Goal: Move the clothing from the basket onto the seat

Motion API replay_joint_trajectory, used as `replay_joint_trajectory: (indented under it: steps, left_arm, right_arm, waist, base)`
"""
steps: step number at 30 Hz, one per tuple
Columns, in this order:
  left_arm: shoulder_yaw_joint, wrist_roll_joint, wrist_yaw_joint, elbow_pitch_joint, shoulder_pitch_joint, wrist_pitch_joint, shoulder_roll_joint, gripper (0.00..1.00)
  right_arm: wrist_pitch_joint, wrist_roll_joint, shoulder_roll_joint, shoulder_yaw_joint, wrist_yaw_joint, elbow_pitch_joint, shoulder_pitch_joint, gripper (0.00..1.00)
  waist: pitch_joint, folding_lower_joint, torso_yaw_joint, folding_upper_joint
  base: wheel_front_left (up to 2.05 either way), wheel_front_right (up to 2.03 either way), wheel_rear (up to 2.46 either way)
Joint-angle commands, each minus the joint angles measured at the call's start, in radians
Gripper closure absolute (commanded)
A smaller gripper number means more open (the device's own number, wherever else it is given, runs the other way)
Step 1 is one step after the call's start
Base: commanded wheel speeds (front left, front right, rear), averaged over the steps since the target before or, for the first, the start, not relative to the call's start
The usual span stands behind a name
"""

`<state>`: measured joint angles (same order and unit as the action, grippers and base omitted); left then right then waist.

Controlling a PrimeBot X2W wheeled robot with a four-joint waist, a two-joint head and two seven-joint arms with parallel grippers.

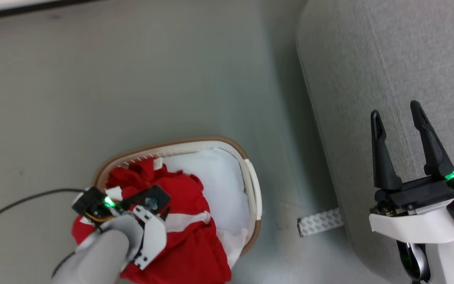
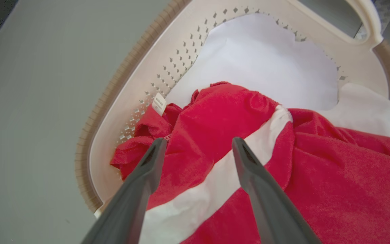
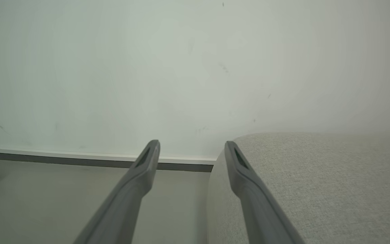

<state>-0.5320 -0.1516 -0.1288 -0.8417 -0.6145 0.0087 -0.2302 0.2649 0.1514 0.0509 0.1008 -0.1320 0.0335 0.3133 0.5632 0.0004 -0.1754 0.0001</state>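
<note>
Heaped in the cream holed plastic basket (image 2: 120, 101) at near left, the bright red white-banded fabric clothing (image 2: 215, 115) lies straight ahead of the parted, empty left gripper (image 2: 198, 140), while the right gripper (image 1: 395, 108), likewise parted and empty, hangs by the large grey woven seat (image 1: 369, 59) at right.

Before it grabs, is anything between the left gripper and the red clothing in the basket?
Nothing visible. The left gripper, open, points straight at the red clothing heaped in the basket, with bare fabric between its fingers.
</note>
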Motion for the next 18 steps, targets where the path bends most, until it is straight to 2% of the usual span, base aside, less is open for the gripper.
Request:
replay_joint_trajectory:
  steps: [1,9,16,17,18]
  left_arm:
    - [-0.011,0.019,-0.001,-0.020,-0.045,0.016,-0.021,0.00]
    - [-0.007,0.022,0.014,-0.145,-0.164,0.122,-0.073,0.00]
    - [-0.012,0.036,0.022,-0.207,-0.195,0.108,-0.070,0.00]
    - [-0.014,0.037,0.020,-0.214,-0.197,0.103,-0.068,0.02]
    - [-0.017,0.039,0.020,-0.222,-0.198,0.097,-0.064,0.55]
  right_arm:
    - [-0.001,0.013,-0.001,0.002,0.002,0.012,0.022,0.00]
    - [-0.001,0.061,-0.001,0.012,0.002,0.080,0.061,0.00]
    - [-0.001,0.069,-0.001,0.009,0.002,0.087,0.051,0.00]
    - [-0.001,0.069,-0.001,0.008,0.002,0.085,0.049,0.00]
    - [-0.001,0.068,-0.001,0.008,0.002,0.082,0.047,0.00]
  waist:
    - [0.100,-0.0004,-0.061,-0.0001]
    - [0.233,-0.0004,-0.108,-0.0001]
    - [0.272,-0.0004,-0.120,-0.0001]
    - [0.271,-0.0004,-0.119,-0.0001]
    - [0.268,-0.0004,-0.116,-0.0001]
  base:
    - [0.00,0.00,0.00]
    - [0.00,0.00,0.00]
    - [0.00,0.00,0.00]
    - [0.00,0.00,0.00]
    - [0.00,0.00,0.00]
